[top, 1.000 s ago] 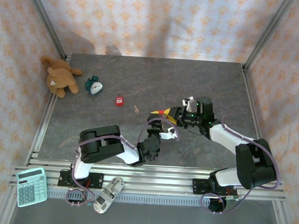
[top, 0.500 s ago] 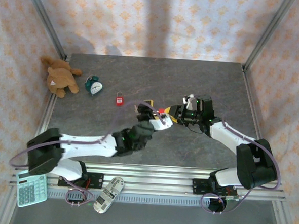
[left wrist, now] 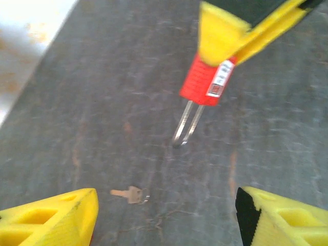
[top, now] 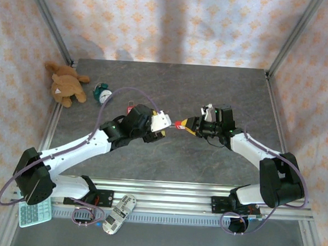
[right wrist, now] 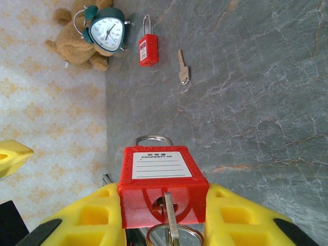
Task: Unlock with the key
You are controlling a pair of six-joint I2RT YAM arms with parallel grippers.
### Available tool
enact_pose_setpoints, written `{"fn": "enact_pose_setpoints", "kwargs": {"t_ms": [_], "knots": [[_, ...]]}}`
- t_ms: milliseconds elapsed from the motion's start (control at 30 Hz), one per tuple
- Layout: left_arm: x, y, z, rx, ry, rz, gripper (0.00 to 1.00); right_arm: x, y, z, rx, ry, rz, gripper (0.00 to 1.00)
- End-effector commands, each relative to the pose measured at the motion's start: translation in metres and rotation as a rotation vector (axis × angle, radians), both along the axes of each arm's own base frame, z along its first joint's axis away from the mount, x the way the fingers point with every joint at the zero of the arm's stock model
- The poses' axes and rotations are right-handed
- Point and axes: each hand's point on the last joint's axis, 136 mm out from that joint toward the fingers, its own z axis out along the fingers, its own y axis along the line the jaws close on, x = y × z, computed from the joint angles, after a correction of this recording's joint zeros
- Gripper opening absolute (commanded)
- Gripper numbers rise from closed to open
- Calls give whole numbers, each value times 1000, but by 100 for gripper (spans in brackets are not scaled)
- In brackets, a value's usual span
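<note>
Red padlock (right wrist: 163,187) clamped in right fingers (right wrist: 87,215) | left arm (top: 90,143) outstretched | left fingers (left wrist: 51,218) apart over key (left wrist: 130,194)

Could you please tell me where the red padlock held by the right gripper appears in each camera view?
Top external: held padlock, just right of centre, at the tip of the right gripper.
Left wrist: held padlock, upper right, shackle pointing down in the picture.
Right wrist: held padlock, bottom centre, label up, between the yellow fingers.
Shared landmark: loose key on the table, seen from both wrists.
</note>
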Motion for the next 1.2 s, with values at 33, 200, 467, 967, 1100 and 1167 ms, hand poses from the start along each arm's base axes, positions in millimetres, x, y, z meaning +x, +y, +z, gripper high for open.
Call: {"fn": "enact_pose_setpoints", "kwargs": {"t_ms": [33, 200, 467, 967, 1100, 1167], "knots": [[-11, -19, -10, 32, 116, -152, 70, 0, 7, 16, -11, -82, 36, 30], [-2, -27, -28, 86, 160, -174, 62, -6, 10, 17, -16, -91, 56, 29], [1, -20, -32, 81, 144, -175, 63, -8, 9, 15, -26, -93, 59, 29], [2, -4, -44, 140, 157, -170, 65, -9, 9, 14, -21, -89, 59, 28], [2, -4, -45, 140, 164, -173, 64, -9, 10, 16, -20, -94, 63, 28], [1, -4, -45, 143, 165, -171, 64, -8, 10, 15, -19, -95, 60, 28]]}}
